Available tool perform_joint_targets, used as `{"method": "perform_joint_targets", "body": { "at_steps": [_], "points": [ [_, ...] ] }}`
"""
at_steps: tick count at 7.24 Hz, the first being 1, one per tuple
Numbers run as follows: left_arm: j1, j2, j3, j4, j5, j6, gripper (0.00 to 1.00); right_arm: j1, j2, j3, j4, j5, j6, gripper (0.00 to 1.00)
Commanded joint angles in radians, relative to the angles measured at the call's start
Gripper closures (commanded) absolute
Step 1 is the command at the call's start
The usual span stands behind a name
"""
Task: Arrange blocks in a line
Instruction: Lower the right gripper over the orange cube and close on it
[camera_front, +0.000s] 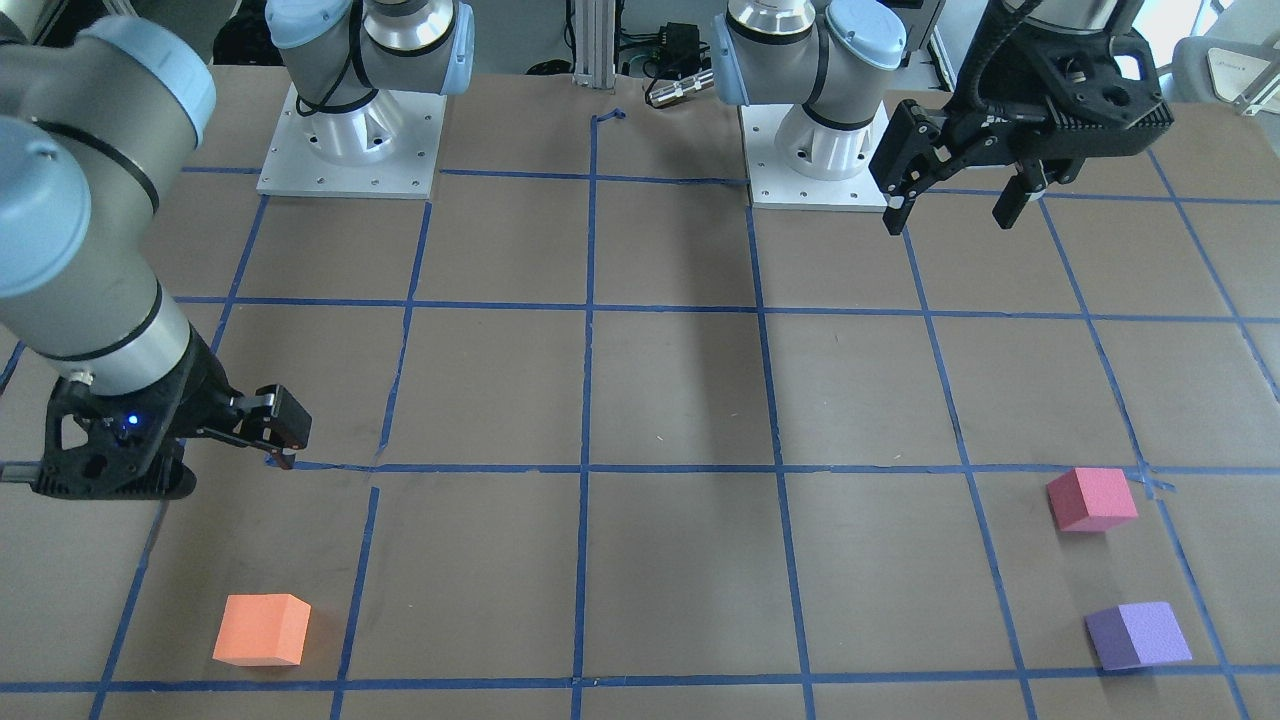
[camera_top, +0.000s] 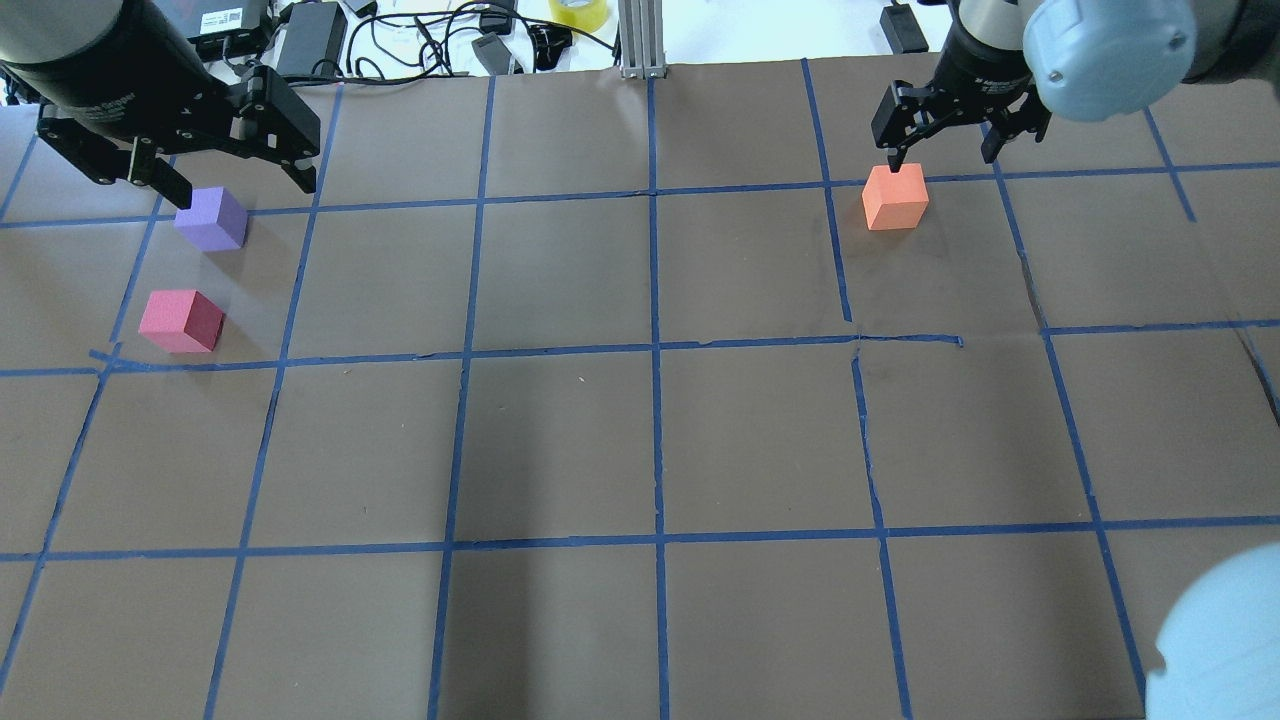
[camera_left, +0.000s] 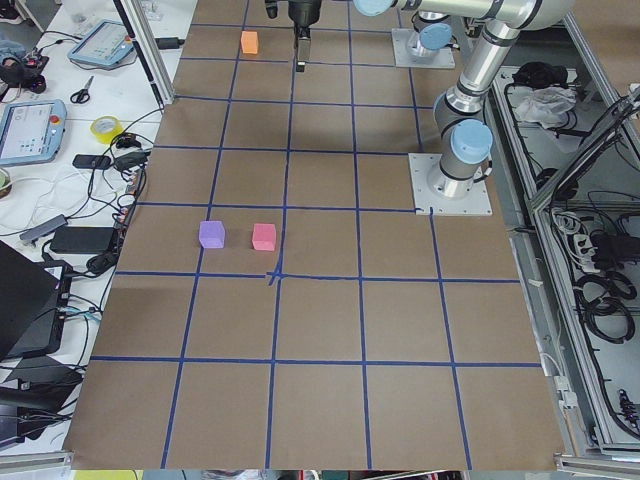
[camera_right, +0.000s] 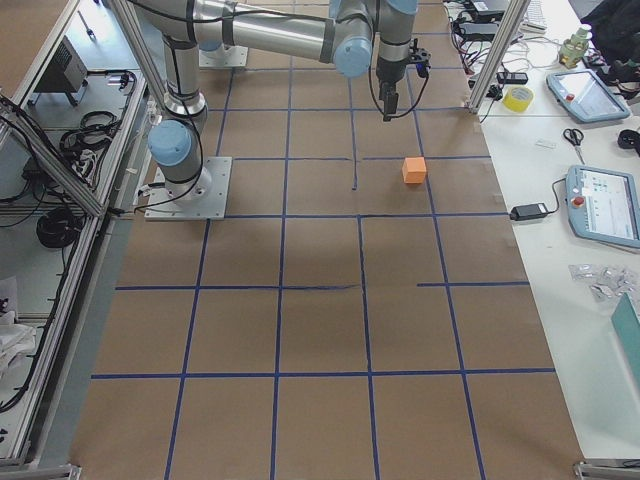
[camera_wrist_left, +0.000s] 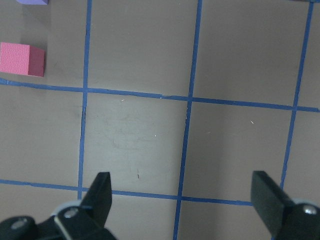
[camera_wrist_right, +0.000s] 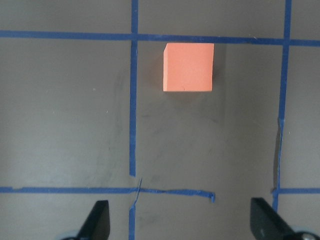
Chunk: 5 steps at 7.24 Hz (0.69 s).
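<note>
The orange block (camera_top: 895, 197) lies at the far right of the table; it also shows in the front view (camera_front: 262, 630) and the right wrist view (camera_wrist_right: 188, 67). My right gripper (camera_top: 940, 155) is open and empty, hovering apart from it on the robot's side (camera_wrist_right: 181, 222). The purple block (camera_top: 211, 218) and the pinkish-red block (camera_top: 182, 320) lie close together at the far left, as the front view shows for purple (camera_front: 1138, 635) and pinkish-red (camera_front: 1090, 498). My left gripper (camera_front: 950, 218) is open and empty, held high above the table (camera_wrist_left: 185, 200).
Brown paper with a blue tape grid (camera_top: 655, 345) covers the table. Both arm bases (camera_front: 350, 150) stand at the robot's edge. Cables and a tape roll (camera_top: 578, 12) lie beyond the far edge.
</note>
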Motion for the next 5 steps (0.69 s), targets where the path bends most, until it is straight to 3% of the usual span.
{"method": "perform_joint_targets", "body": {
  "at_steps": [1, 5],
  "points": [
    [0.000, 0.000, 0.000, 0.000, 0.000, 0.000, 0.00, -0.011, 0.093, 0.000, -0.098, 0.002, -0.005, 0.00],
    [0.000, 0.000, 0.000, 0.000, 0.000, -0.002, 0.00, -0.014, 0.227, 0.000, -0.297, -0.001, -0.004, 0.00]
  ]
}}
